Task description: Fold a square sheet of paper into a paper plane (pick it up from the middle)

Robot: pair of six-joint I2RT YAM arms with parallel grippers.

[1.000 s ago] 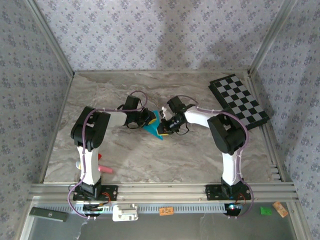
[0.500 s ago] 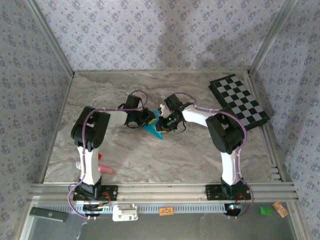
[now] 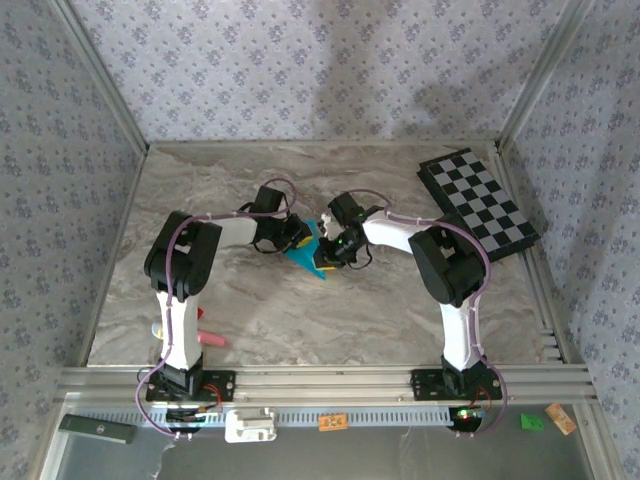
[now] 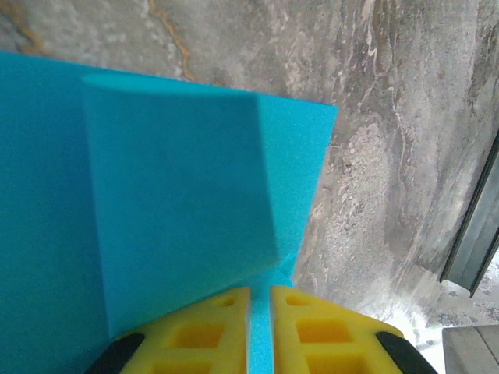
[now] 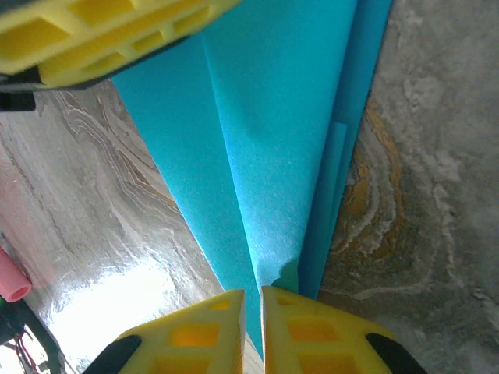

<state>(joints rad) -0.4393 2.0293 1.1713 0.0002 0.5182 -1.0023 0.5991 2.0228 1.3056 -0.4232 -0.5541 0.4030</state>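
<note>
The paper [image 3: 304, 252] is found well to the left of the board [image 3: 480, 205], between the two arms; whether it touches the surface [image 3: 260, 310] cannot be told. It is pressed at one edge by the left hand [image 4: 260, 292], whose fingers rest slightly parted on it with a thin cyan strip between them. Its narrow end is pressed by the right hand [image 5: 252, 294], likewise slightly open on it.

The sheet is judged very light, limp and easily creased — a hard tug from either side would likely tear it or spoil the folds. A hold on layered, folded edges is judged safer than one on a single ply, with the pull kept gentle and even.

From above, the paper is seen as a small cyan wedge left of the board, and its folds cannot be read. In the left wrist view a flap is seen laid over a wider layer. In the right wrist view long creases are seen running down to a point at the fingers — and the left hand's yellow fingers are seen on the far edge.
</note>
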